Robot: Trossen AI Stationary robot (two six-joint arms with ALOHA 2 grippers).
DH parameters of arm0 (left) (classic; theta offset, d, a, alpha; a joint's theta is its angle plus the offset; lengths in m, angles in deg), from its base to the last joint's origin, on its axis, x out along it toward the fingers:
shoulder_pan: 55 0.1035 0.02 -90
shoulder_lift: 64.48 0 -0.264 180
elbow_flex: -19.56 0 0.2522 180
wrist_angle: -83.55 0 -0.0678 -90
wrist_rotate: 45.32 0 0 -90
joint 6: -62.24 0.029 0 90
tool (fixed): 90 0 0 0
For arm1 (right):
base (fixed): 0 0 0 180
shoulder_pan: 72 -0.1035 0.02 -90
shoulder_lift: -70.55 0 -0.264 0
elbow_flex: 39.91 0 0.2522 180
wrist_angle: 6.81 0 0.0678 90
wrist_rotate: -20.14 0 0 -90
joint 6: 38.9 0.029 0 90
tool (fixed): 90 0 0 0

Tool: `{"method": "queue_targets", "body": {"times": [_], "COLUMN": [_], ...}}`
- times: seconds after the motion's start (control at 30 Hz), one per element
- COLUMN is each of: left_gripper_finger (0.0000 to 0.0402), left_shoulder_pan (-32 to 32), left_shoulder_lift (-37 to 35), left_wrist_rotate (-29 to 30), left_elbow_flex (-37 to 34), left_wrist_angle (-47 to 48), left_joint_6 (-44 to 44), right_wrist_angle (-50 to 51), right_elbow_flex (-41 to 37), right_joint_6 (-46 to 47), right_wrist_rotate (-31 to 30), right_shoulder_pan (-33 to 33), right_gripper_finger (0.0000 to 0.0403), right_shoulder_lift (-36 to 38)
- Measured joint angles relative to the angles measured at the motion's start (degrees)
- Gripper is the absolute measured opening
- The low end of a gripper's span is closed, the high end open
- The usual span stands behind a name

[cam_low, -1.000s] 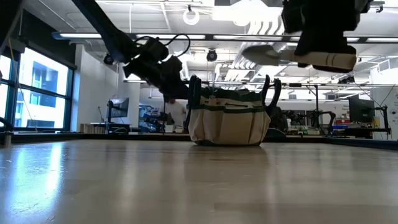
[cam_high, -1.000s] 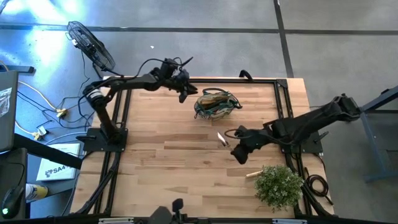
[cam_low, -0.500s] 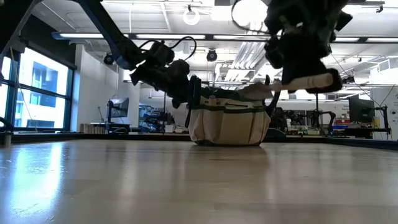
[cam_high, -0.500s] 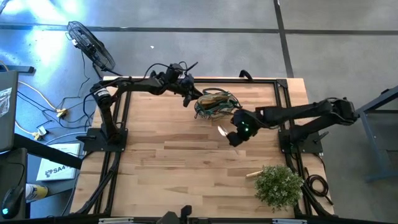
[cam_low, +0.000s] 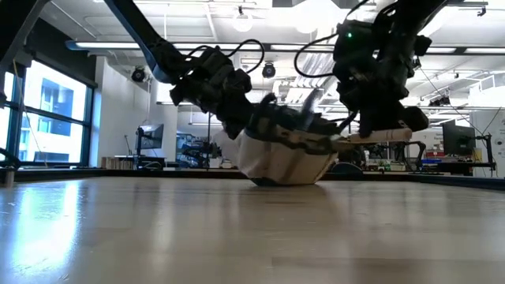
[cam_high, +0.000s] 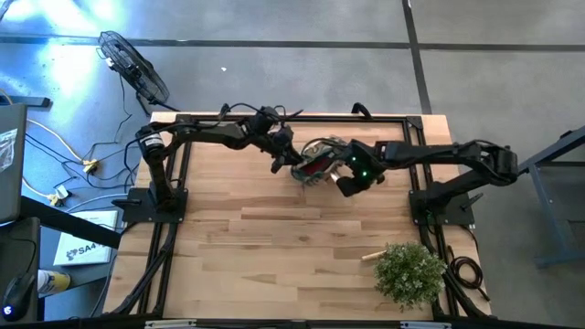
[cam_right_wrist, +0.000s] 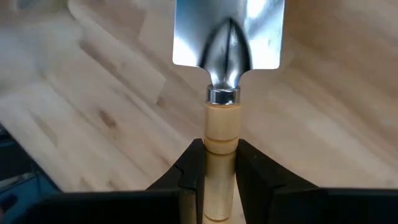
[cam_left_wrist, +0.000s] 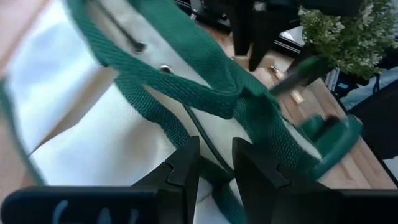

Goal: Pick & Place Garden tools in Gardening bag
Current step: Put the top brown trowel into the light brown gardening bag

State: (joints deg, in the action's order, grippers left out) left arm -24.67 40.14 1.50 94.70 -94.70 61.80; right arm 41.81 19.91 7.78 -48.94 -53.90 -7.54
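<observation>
Plant [cam_high: 409, 270]: lower right of the high view, nearest the table's front edge, well apart from the work; a pale wooden handle [cam_high: 371, 256] lies just beside it.
Right gripper [cam_right_wrist: 221, 163]: fingers clamped on the trowel [cam_right_wrist: 227, 34] by its pale wooden handle, blade pointing ahead; in the high view it sits centre-right [cam_high: 351, 182], at the bag's right side.
Trowel handling: stiff and likely light, metal blade hard-edged; the turned wooden handle looks smooth, so a grip near the ferrule seems soundest.
Gardening bag [cam_high: 315, 161]: upper centre of the high view, tipped over in the low view [cam_low: 282, 154]; soft fabric, likely to slump and slide unless held.
Left gripper [cam_left_wrist: 214, 168]: fingers part open against the bag; upper centre-left in the high view [cam_high: 280, 157], touching the bag's left side.
</observation>
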Motion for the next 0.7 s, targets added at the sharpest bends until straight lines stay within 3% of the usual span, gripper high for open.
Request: {"method": "queue_targets", "body": {"times": [0.4, 0.7], "left_gripper_finger": [0.0093, 0.0093], "left_shoulder_pan": [-0.37, -3.54], "left_shoulder_lift": [0.0, 0.0], "left_wrist_rotate": [-6.02, -6.97], "left_elbow_flex": [0.0, -0.02], "left_wrist_angle": [1.14, 7.56], "left_joint_6": [-9.13, -8.78], "right_wrist_angle": [0.07, 1.84], "right_elbow_flex": [5.09, 13.05], "right_joint_6": [-7.57, -14.39], "right_wrist_rotate": [-1.47, -2.81], "right_shoulder_pan": [6.66, 11.52], "right_gripper_finger": [0.0051, 0.0051], "right_shoulder_lift": [0.06, 0.17]}}
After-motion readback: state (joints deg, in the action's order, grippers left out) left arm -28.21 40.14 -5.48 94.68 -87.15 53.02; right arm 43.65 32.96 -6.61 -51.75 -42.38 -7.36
